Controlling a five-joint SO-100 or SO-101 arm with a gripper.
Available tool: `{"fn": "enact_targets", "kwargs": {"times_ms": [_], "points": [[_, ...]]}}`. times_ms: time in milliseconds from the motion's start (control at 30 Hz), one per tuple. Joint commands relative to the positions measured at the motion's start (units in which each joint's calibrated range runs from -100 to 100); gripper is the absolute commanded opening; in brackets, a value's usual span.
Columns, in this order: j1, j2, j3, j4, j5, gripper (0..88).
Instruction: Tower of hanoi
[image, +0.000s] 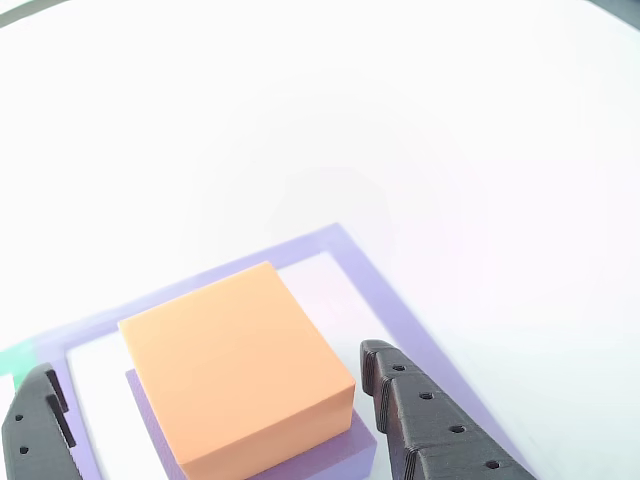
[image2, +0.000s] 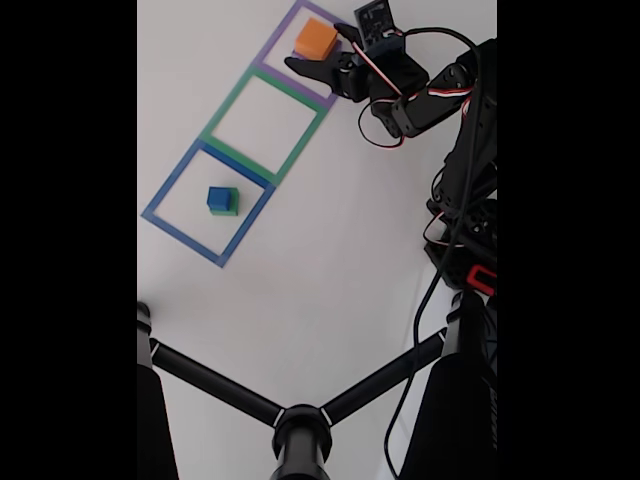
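The orange block (image: 238, 368) sits on the purple block (image: 340, 450) inside the purple outline (image2: 285, 42), at the far end of the row in the fixed view. My gripper (image: 215, 405) straddles it, fingers wide, one on each side, neither touching. The blue cube (image2: 220, 197) rests on the green block (image2: 226, 210) in the blue outline (image2: 182, 225) at the near end; the green outline (image2: 225, 108) between holds nothing. I judge the puzzle midway. The table (image2: 330, 260) is plain white, a black tripod (image2: 300, 425) nearest
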Motion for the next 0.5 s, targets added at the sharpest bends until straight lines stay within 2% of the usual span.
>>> {"fn": "enact_targets", "kwargs": {"times_ms": [0, 467], "points": [[-0.33, -0.35, -1.7, -1.74, 0.0, 30.1], [-0.43, -0.27, -1.7, -1.74, 0.0, 19.5]]}}
